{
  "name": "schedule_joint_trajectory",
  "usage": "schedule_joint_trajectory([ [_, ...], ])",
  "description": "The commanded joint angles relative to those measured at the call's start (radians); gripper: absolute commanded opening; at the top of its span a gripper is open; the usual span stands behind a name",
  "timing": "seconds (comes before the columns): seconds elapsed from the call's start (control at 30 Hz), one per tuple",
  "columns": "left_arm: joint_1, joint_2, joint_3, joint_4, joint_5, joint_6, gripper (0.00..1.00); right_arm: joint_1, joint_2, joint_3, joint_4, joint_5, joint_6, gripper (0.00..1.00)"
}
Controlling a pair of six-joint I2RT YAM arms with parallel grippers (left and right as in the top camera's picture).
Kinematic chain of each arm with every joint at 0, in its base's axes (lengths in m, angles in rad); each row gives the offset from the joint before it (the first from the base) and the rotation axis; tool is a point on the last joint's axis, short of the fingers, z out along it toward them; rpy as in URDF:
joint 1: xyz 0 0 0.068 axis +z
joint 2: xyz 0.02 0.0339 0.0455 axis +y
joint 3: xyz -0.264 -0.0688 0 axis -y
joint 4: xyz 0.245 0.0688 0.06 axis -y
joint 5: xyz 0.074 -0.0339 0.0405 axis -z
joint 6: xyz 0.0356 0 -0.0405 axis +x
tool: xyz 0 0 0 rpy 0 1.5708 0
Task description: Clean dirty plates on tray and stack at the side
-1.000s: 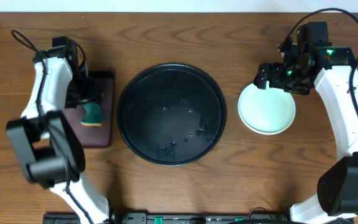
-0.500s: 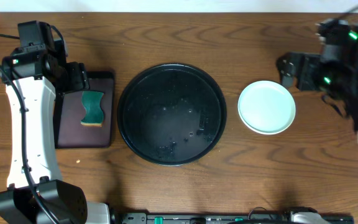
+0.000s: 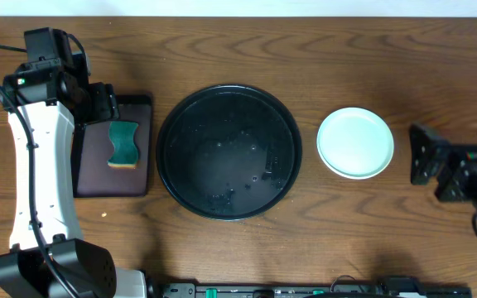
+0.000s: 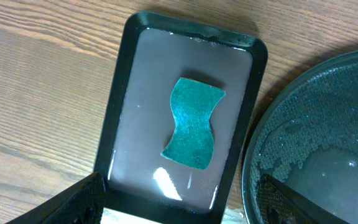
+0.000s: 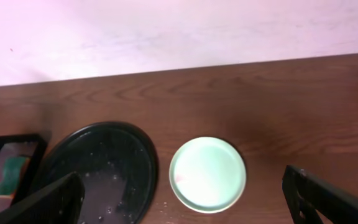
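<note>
The wooden table (image 3: 305, 50) bears the black tray (image 3: 162, 153) at its centre, beaded with water droplets. A maroon tray (image 3: 110, 180) lies just to its left. The plates (image 3: 355, 142) sit on the table right of the black tray, only a mint one showing from above. My right gripper (image 5: 180, 177), fingers spread and holding nothing, hangs to the right of the plates and apart from them. My left gripper (image 4: 180, 183), less widely spread and holding nothing, hovers over the maroon tray's green sponge (image 3: 124, 143).
</note>
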Motion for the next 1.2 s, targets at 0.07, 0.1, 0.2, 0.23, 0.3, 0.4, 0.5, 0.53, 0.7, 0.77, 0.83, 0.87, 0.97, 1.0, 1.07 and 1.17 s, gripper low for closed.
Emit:
schedule_joint_trajectory([
  [0.07, 0.000, 0.003, 0.009, -0.003, -0.005, -0.002, 0.78, -0.003, -0.032, 0.010, -0.018, 0.112, -0.025, 0.99],
  [0.1, 0.000, 0.003, 0.009, -0.003, -0.005, -0.001, 0.78, -0.004, -0.032, 0.007, -0.021, 0.130, -0.025, 0.99],
  [0.2, 0.000, 0.003, 0.009, -0.003, -0.005, -0.001, 0.78, -0.006, -0.047, -0.042, 0.007, 0.161, -0.029, 0.99],
  [0.23, 0.000, 0.003, 0.009, -0.003, -0.005, -0.001, 0.78, -0.010, -0.060, -0.069, 0.027, 0.166, -0.028, 0.99],
  [0.3, 0.000, 0.003, 0.009, -0.003, -0.005, -0.001, 0.78, -0.013, -0.098, -0.151, 0.097, 0.166, -0.032, 0.99],
  [0.4, 0.000, 0.003, 0.009, -0.003, -0.005, -0.002, 0.78, -0.023, -0.213, -0.372, 0.286, 0.165, -0.043, 0.99],
  [0.5, 0.000, 0.003, 0.009, -0.003, -0.005, -0.001, 0.78, -0.025, -0.332, -0.595, 0.483, 0.137, -0.043, 0.99],
  [0.53, 0.000, 0.003, 0.009, -0.003, -0.005, -0.001, 0.78, -0.025, -0.375, -0.678, 0.555, 0.126, -0.043, 0.99],
  [0.7, 0.000, 0.003, 0.009, -0.003, -0.005, -0.001, 0.78, -0.032, -0.552, -1.039, 0.867, 0.067, -0.043, 0.99],
  [0.77, 0.000, 0.003, 0.009, -0.003, -0.005, -0.001, 0.78, -0.032, -0.615, -1.175, 0.987, 0.045, -0.042, 0.99],
  [0.83, 0.000, 0.003, 0.009, -0.003, -0.005, -0.001, 0.78, -0.032, -0.675, -1.301, 1.097, 0.027, -0.039, 0.99],
  [0.87, 0.000, 0.003, 0.009, -0.003, -0.006, -0.002, 0.78, -0.032, -0.705, -1.357, 1.143, 0.024, -0.025, 0.99],
  [0.97, 0.000, 0.003, 0.009, -0.003, -0.005, -0.001, 0.78, -0.032, -0.786, -1.473, 1.204, 0.023, 0.008, 0.99],
  [1.0, 0.000, 0.003, 0.009, -0.003, -0.005, -0.002, 0.78, -0.032, -0.809, -1.498, 1.210, 0.023, 0.011, 0.99],
  [1.07, 0.000, 0.003, 0.009, -0.003, -0.005, -0.001, 0.78, -0.032, -0.851, -1.541, 1.215, 0.022, 0.011, 0.99],
  [1.17, 0.000, 0.003, 0.009, -0.003, -0.005, -0.001, 0.78, -0.032, -0.897, -1.587, 1.214, 0.023, 0.023, 0.99],
])
